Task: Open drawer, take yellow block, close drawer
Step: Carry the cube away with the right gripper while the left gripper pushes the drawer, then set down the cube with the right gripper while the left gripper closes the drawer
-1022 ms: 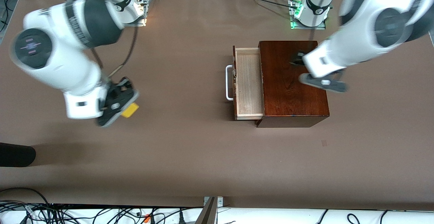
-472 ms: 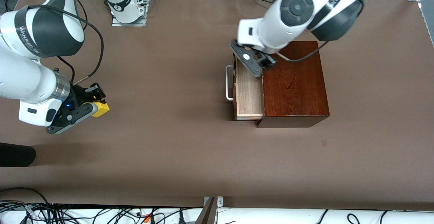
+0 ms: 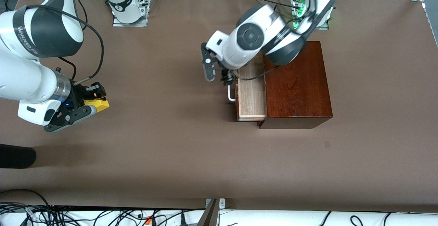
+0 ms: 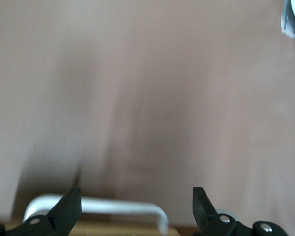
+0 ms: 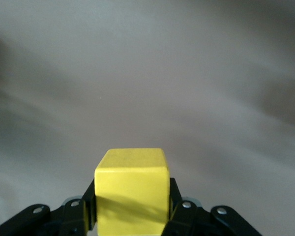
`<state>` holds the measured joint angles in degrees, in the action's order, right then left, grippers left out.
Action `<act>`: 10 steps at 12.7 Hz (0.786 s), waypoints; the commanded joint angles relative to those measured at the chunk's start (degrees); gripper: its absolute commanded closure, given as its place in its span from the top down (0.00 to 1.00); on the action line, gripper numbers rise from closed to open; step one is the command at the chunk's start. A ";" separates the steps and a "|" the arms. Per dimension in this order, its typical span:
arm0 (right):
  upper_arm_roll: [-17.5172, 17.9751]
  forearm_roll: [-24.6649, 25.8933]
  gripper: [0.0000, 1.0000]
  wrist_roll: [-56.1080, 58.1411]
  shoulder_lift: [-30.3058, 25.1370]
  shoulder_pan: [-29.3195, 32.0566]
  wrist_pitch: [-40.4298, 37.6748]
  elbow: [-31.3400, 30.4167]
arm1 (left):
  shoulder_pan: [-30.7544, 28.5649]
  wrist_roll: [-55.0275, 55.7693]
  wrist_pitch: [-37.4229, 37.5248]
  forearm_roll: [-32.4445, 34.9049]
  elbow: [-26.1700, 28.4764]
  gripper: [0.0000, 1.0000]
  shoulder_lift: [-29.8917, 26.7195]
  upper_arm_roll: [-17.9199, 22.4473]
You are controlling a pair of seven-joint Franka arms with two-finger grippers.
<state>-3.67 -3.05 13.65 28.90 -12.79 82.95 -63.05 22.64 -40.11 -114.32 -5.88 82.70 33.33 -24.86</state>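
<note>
Since a moment ago the left gripper, held wide, has been swung from the box top to the handle of the open drawer for closing, while the yellow block is kept clamped in the right gripper out at 9 o'clock over the counter

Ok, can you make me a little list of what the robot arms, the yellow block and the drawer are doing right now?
drawer: pulled open, pale inside shows nothing in it
handle: white bar on the drawer front
left gripper: open, at the handle, one finger on each side
yellow block: held in the right gripper, out of the drawer
right gripper: shut on the block, toward the right arm's end of the table
wooden box: dark brown, on the table
</note>
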 commanded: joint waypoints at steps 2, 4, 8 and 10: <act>0.24 -0.47 0.01 -5.82 -9.20 0.39 12.63 -20.66 | 3.90 -4.45 -3.54 10.44 -1.31 1.00 3.05 0.16; 0.25 -0.29 0.01 -7.41 -10.61 0.39 20.02 -29.20 | 3.99 -4.62 -3.54 11.94 -0.79 1.00 4.02 0.25; 0.16 -0.11 0.07 -7.50 -7.99 0.48 35.23 -38.71 | 3.56 -4.45 -2.67 15.46 0.97 1.00 5.69 0.77; -0.36 -0.11 0.08 -9.16 -4.22 0.48 39.38 -39.78 | 3.03 -4.45 1.27 15.55 0.89 1.00 5.60 1.04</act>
<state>-3.90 -3.04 6.36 23.00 -12.73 118.58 -100.94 26.28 -43.27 -116.28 8.43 83.49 39.57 -23.85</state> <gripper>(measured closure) 0.449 0.000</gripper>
